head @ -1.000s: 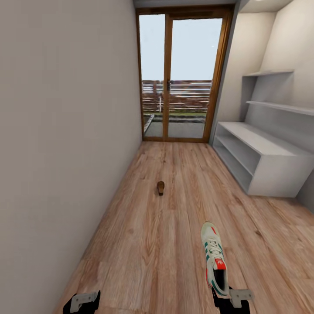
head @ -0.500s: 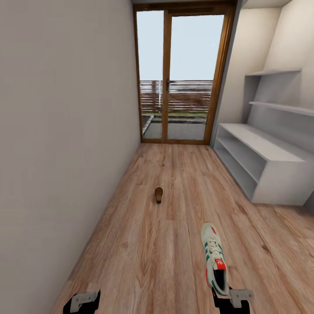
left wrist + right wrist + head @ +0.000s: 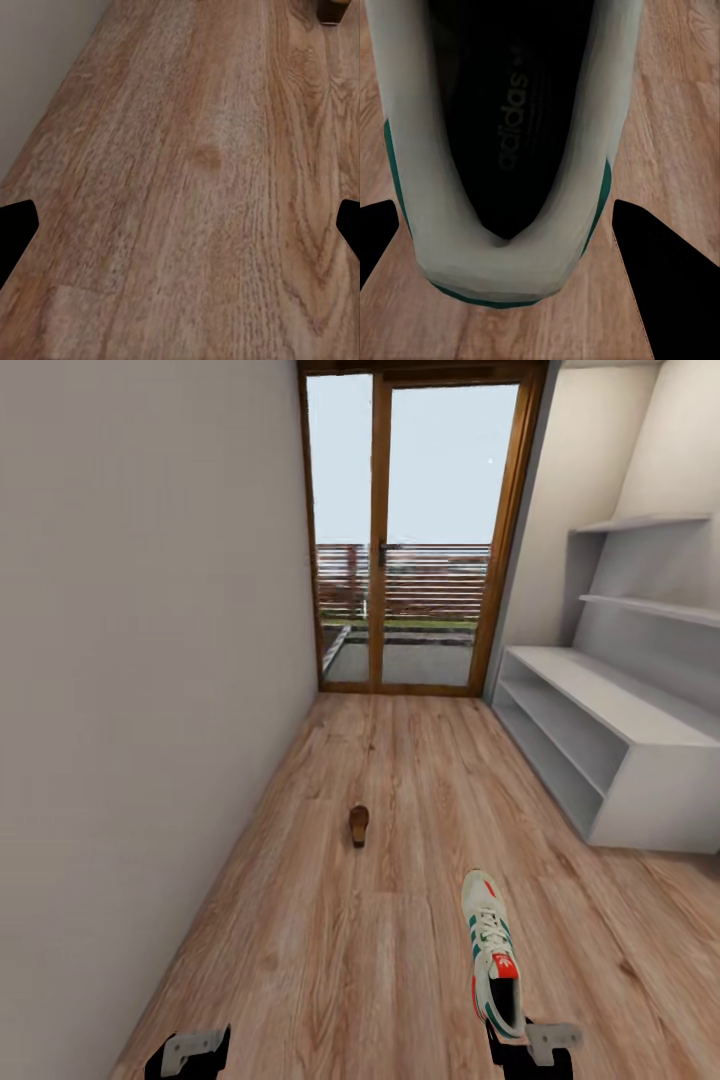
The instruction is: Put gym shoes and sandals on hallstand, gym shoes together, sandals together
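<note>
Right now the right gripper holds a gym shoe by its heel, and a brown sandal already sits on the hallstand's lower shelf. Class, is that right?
Not quite. The sandal lies on the corridor floor, mid-corridor, not on the hallstand; the head view shows it. The right gripper does hold the gym shoe by its heel.

White gym shoe, green stripes, red-orange tongue tag; brown sandal; light-brown wood-grain floor; pale grey hallstand.

Plain grey wall, wood-framed glass door, daylight outside
</note>
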